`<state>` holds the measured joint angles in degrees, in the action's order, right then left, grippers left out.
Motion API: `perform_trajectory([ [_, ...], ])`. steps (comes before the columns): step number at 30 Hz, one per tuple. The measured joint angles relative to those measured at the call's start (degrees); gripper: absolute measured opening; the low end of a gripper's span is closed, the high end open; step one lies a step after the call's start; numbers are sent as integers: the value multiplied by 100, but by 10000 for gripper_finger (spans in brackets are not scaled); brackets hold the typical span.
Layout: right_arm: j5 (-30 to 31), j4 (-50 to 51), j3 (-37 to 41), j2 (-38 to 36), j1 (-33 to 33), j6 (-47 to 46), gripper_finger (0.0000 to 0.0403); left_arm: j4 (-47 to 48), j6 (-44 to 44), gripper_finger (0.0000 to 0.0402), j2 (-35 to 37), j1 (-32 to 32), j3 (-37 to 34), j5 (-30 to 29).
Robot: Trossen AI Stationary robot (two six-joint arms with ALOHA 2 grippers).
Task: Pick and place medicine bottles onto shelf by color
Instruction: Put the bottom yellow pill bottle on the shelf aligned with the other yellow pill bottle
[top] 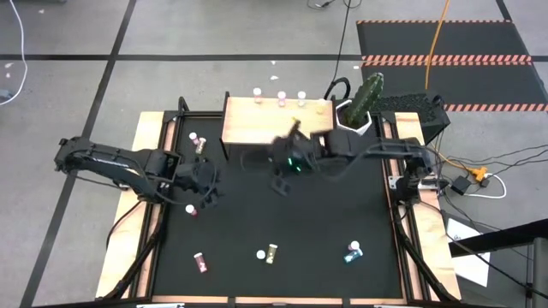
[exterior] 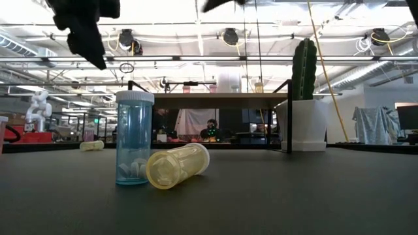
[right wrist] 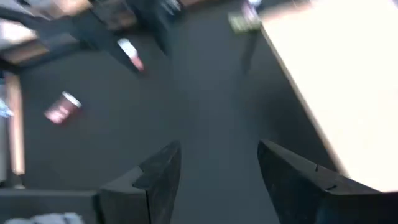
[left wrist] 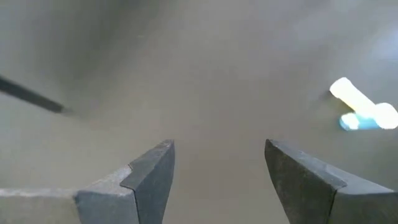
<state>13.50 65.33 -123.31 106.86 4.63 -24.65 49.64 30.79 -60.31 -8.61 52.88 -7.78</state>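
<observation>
- Near edge of the black mat: five small plastic bottles, a pink bottle (top: 199, 262) lying down, a yellow bottle (top: 271, 252), a teal bottle (top: 353, 251) and two more at the right, one of them blue.
- Left gripper (top: 205, 193) hangs over the mat's left side, fingers spread and empty; another pink bottle (top: 191, 209) lies just beside it.
- Right gripper (top: 281, 181) hovers before the shelf (top: 257, 124), fingers apart, empty.
- Four small bottles are on the wooden shelf.
</observation>
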Motion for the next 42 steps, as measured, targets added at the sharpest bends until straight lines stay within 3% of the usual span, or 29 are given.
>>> perform_trajectory([
  [5,295,2061,0,-123,835,-1984,190,-32,-68,248,-7,-305,0,-113],
  [8,306,2488,37,-146,1351,-2917,188,-150,-108,248,-48,-414,-9,-229],
  [11,325,1857,291,-255,1778,-3035,189,-668,-257,248,-42,-465,-182,-353],
  [14,440,760,724,-275,1997,-2497,191,-1080,-373,248,-49,-458,-385,-377],
  [19,410,-1644,2159,-244,2082,-1841,192,-1273,113,248,-44,-459,-570,-381],
  [23,211,-3637,3308,-246,1948,-2846,192,-1305,922,248,-44,-603,-699,-218],
  [28,129,-5324,4718,-244,1737,-5558,192,-1308,1778,248,-44,-977,-905,-85],
  [34,-156,-5770,5205,-153,1882,-6808,192,-1477,2409,248,-44,-1418,-1271,-210],
  [42,-634,-5251,4539,354,2106,-7151,192,-2295,2526,248,-43,-1494,-1801,-286],
])
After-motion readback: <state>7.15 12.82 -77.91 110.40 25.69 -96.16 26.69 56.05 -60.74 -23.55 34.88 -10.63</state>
